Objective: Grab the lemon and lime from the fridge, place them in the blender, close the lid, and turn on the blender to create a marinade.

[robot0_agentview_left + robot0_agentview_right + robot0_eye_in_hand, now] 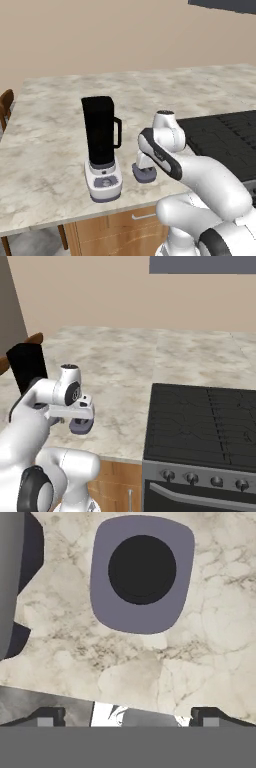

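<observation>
The marble counter (pixel 50 130) carries 2 things: the blender (pixel 102 150) standing upright near its front edge, and the lid (pixel 144 172) lying flat just beside it.

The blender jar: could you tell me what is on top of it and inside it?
Nothing sits on the blender; its lid lies on the counter beside it, below the open gripper. The black wall hides the jar's inside.
</observation>
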Available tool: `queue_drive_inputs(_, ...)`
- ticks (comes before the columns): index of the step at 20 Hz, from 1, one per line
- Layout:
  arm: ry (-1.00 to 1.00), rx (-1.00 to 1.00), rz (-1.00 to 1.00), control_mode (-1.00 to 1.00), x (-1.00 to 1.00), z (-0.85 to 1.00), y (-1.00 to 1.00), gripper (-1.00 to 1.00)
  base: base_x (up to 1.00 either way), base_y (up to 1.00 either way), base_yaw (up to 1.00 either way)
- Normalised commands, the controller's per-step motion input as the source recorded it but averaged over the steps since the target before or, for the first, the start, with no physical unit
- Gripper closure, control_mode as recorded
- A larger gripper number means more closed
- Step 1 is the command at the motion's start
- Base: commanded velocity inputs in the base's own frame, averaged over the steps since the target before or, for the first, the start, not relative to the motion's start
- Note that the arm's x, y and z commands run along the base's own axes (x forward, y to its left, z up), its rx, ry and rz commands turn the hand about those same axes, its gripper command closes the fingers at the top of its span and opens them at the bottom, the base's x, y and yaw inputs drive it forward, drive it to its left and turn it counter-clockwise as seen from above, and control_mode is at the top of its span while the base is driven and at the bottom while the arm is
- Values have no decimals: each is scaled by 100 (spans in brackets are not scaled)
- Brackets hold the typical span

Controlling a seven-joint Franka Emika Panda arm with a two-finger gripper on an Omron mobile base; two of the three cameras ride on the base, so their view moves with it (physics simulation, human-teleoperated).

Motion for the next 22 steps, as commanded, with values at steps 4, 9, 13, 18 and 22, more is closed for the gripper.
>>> queue_drive_inputs(4, 0, -11, 0, -100, 40, -29, 1, -100, 0, 0, 0)
queue_drive_inputs(9, 0, -7, 0, -100, 35, -22, 11, -100, 0, 0, 0)
queue_drive_inputs(13, 0, -1, 0, -100, 19, -37, 4, -100, 0, 0, 0)
queue_drive_inputs(18, 0, 0, 0, -100, 28, -28, 0, -100, 0, 0, 0)
queue_drive_inputs(22, 0, 0, 0, -100, 31, -18, 0, -100, 0, 0, 0)
